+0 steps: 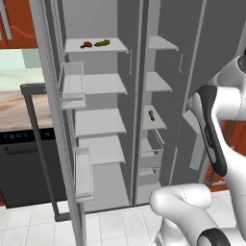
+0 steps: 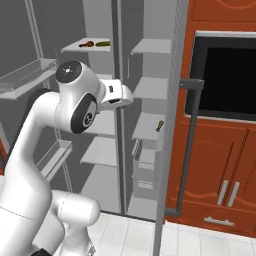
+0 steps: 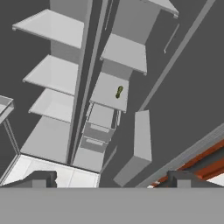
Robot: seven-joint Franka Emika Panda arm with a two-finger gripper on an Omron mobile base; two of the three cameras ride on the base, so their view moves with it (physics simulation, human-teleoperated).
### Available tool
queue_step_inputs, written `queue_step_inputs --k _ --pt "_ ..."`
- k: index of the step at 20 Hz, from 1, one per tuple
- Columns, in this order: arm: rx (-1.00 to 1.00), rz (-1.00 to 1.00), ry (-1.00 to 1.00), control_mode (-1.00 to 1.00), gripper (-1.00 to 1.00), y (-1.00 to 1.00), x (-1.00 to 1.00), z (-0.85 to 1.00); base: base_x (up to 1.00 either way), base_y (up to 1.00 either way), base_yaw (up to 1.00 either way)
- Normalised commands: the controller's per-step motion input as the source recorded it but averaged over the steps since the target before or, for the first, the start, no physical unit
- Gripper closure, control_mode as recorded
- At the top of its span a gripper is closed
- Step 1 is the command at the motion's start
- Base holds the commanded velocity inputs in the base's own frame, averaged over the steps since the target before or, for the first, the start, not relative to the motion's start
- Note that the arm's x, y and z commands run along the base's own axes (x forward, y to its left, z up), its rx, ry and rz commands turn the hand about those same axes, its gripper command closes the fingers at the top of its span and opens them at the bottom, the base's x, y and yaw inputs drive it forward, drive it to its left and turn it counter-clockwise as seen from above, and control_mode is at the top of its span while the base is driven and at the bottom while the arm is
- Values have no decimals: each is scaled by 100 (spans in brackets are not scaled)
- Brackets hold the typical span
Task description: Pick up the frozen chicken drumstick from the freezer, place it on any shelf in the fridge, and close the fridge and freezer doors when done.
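The tool is spread wide and holds nothing, facing the open freezer from a distance. The frozen chicken drumstick lies beside a green pickle-like item on the freezer's top shelf. The base views show it; the hand view shows another green item on a fridge shelf.

My arm: glossy white rounded links, dark grey-black joint bands and round end caps with a small pale mark in the middle. Thick bulbous base segment, slimmer upper links. Fingers: two small dark grey blocky tips.
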Motion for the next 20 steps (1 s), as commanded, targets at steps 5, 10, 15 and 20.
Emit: queue_step_inputs --k 5,10,15,20 --pt "0 0 0 100 -100 0 0 0 -4 40 0" --pt "0 0 0 100 -100 0 0 0 -32 9 0" --pt "0 0 0 100 -100 0 0 0 -31 0 0" --pt "0 0 0 -100 -100 0 0 0 -11 0 0"
